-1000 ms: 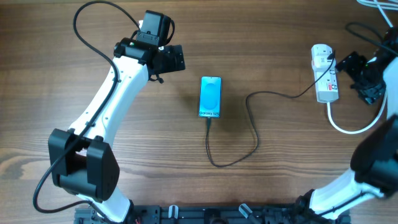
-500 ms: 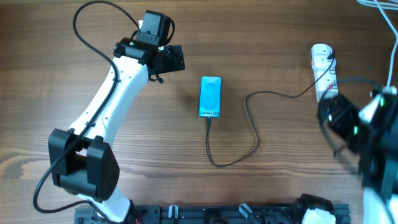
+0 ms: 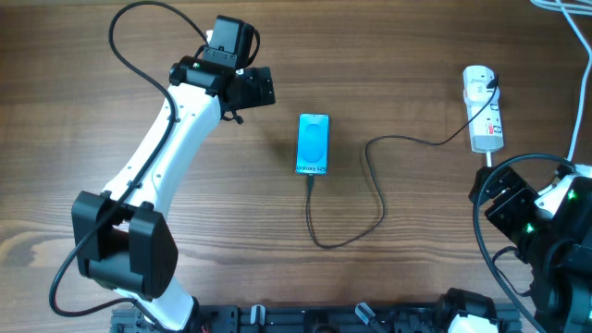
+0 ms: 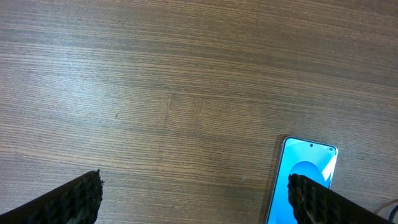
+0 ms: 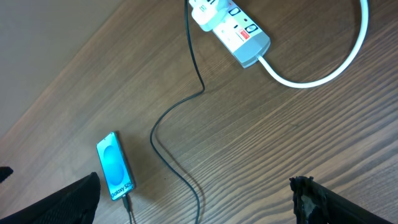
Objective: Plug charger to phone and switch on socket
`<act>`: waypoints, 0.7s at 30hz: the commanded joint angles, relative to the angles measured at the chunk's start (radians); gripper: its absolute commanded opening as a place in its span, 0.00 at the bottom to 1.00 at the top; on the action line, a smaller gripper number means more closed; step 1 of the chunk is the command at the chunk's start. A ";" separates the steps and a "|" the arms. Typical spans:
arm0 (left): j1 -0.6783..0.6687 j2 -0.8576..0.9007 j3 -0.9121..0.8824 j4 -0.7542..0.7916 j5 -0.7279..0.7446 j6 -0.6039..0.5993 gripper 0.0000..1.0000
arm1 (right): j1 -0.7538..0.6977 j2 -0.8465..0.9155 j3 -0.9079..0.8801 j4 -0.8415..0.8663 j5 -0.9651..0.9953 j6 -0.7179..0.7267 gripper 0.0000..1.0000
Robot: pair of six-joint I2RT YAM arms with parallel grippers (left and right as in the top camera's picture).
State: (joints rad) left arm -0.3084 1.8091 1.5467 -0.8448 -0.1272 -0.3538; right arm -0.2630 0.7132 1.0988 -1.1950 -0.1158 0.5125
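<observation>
The phone [image 3: 313, 144] lies flat mid-table with its teal screen lit. It also shows in the left wrist view [image 4: 301, 186] and the right wrist view [image 5: 115, 165]. The charger [image 3: 375, 190], a thin black cable, runs from a plug on the socket [image 3: 483, 111] in a loop to the phone's near end, where its tip [image 5: 126, 202] meets the phone. The socket [image 5: 233, 28] lies at the far right. My left gripper [image 3: 257, 88] is open and empty, left of the phone. My right gripper [image 3: 504, 199] is open and empty, near the socket's cord end.
The socket's thick white cord [image 5: 323, 68] curves off its near end towards the right edge. White cables [image 3: 564, 14] hang at the far right corner. The left arm [image 3: 157, 157] stretches across the table's left half.
My right arm has swung from beside the socket at the far right back down to the near right. The left arm, phone and cable have not moved.
</observation>
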 commanded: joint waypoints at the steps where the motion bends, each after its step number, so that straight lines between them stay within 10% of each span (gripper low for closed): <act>1: -0.001 0.007 -0.002 0.002 -0.013 0.005 1.00 | 0.005 0.001 -0.013 -0.003 -0.004 0.011 1.00; 10: -0.001 0.007 -0.002 0.002 -0.013 0.005 1.00 | 0.234 -0.280 -0.088 0.108 0.048 -0.418 1.00; 21: -0.001 0.007 -0.002 0.002 -0.013 0.005 1.00 | 0.321 -0.630 -0.482 0.472 -0.014 -0.565 1.00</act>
State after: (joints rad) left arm -0.3084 1.8091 1.5463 -0.8448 -0.1307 -0.3538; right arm 0.0517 0.1520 0.7170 -0.7975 -0.0875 -0.0139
